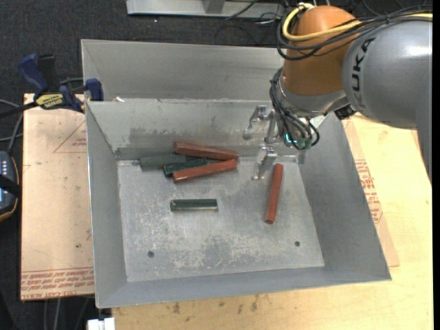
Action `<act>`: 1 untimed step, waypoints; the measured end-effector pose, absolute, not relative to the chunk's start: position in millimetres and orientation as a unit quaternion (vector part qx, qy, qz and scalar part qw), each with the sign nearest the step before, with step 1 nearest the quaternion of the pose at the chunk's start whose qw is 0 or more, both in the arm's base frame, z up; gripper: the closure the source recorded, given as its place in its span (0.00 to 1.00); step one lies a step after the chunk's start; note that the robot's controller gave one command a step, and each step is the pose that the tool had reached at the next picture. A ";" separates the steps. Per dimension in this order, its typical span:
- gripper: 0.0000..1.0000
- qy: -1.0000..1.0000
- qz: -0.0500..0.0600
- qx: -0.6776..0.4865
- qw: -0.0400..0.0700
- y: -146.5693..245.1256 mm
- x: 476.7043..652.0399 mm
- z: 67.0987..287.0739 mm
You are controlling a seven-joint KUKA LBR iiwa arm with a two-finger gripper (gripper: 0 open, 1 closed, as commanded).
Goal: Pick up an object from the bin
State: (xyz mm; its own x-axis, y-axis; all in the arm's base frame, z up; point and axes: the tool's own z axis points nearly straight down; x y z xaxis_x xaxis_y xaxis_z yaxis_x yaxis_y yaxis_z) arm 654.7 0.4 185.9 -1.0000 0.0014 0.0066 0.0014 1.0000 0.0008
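While the grey arm (395, 67) with its orange cover (315, 43) comes in from the right and hides the bin's back right corner, the grey metal bin (103, 205) lies otherwise in plain sight, its sloping walls running down to a flat, scuffed floor. The hand (262, 143) hangs low by the right part of the back wall. Its two metal fingers (256, 120) stand spread apart, with nothing pinched between them. Just below the nearer finger, and touching or almost touching it, is the upper end of a lone red-brown stick (273, 194), which lies on the floor at the right and runs nearly straight towards the front wall. No other thing touches it. To the left of the hand, along the foot of the back wall, is a small heap (189, 162) of four sticks lying crosswise over one another: two red-brown, one dark green and one dark grey, the grey one partly under the rest. In front of that heap, near the middle of the floor and well apart from everything else, a single dark green bar (194, 205) lies level. By count that makes six things: three red-brown sticks, two dark green and one dark grey.
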 end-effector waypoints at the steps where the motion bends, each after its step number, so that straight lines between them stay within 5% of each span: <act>1: 0.00 -1.000 0.000 -0.001 -0.001 0.4 656.4 191.3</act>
